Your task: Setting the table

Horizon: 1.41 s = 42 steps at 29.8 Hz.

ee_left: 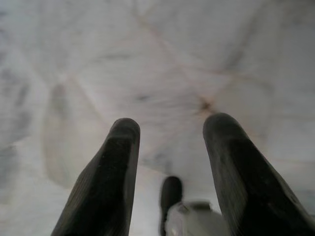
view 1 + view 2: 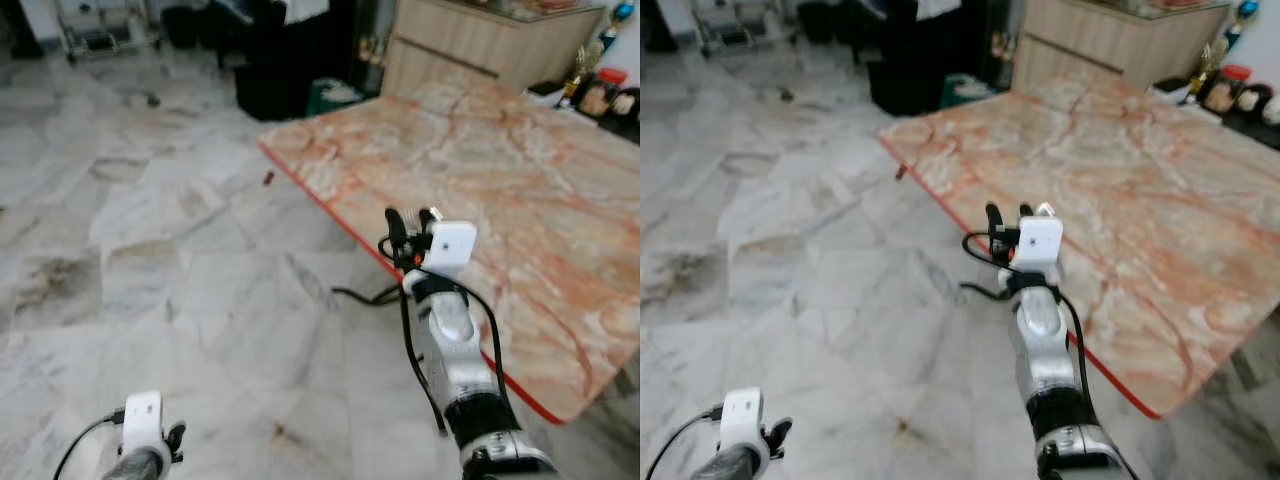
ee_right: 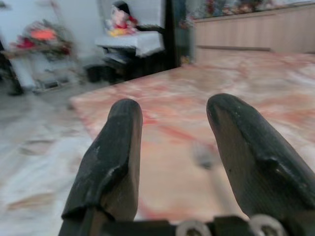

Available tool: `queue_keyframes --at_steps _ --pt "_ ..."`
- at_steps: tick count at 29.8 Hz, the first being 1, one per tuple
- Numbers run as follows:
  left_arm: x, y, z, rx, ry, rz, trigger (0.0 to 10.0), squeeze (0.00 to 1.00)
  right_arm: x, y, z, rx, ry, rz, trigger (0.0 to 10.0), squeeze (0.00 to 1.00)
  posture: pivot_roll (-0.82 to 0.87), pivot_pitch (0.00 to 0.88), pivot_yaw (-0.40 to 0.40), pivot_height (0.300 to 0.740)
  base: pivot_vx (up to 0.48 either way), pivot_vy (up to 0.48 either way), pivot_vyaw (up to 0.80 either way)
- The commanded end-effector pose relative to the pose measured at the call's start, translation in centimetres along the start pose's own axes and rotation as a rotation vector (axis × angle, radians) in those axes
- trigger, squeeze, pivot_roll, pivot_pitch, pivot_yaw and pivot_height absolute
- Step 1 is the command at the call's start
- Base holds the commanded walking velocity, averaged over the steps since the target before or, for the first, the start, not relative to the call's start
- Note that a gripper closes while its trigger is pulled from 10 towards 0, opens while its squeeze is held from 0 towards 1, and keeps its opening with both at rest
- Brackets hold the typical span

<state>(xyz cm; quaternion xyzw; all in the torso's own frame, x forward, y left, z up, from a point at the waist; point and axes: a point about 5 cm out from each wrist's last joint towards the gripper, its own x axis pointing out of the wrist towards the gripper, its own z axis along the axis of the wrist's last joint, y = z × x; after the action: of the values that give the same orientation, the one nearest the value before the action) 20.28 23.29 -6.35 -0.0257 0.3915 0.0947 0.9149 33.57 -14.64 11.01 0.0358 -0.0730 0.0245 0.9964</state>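
Note:
The pink-orange marble table [image 2: 520, 180] with a red rim takes up the right of the eye views, and a fork lies on its top. My right gripper [image 2: 412, 222] is raised at the table's near left edge, pointing over the top. Its two black fingers [image 3: 118, 147] stand apart, open. Between them in the right wrist view is the blurred, thin grey fork; it lies on the table. My left gripper [image 1: 172, 128] hangs low over the marble floor [image 2: 170, 220], open and with nothing in it.
A wooden cabinet [image 2: 490, 35] stands behind the table. Dark furniture [image 2: 280, 60] stands at the back centre. Jars [image 2: 600, 95] sit at the far right. A black cable [image 2: 365, 295] lies on the floor beside the table edge. Open floor stretches to the left.

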Motion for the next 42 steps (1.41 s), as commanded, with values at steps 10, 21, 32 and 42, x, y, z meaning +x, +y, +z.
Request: queue_keyframes --at_steps 10,21,32,42 --pt "-0.1 0.7 -0.2 0.005 0.012 0.017 10.0 0.0 0.6 1.3 0.9 -0.01 -0.029 0.056 10.0 0.0 0.03 0.0 -0.038 0.74 0.339 0.0 0.0" --pt "-0.1 0.7 -0.2 0.016 0.017 0.011 10.0 0.0 0.4 2.1 -0.3 -0.025 0.073 0.126 10.0 0.0 0.02 0.0 -0.024 0.74 0.086 0.0 0.0" --pt "-0.2 1.2 -0.5 0.022 0.03 0.007 10.0 0.0 -0.7 1.7 -2.2 -0.102 0.35 0.118 10.0 0.0 0.0 0.0 -0.006 0.74 0.0 0.0 0.0" --pt "-0.4 2.0 -0.7 0.017 0.029 0.017 10.0 0.0 -1.5 2.5 0.1 -0.117 0.406 0.101 10.0 0.0 -0.02 0.0 0.022 0.74 0.0 0.0 0.0"
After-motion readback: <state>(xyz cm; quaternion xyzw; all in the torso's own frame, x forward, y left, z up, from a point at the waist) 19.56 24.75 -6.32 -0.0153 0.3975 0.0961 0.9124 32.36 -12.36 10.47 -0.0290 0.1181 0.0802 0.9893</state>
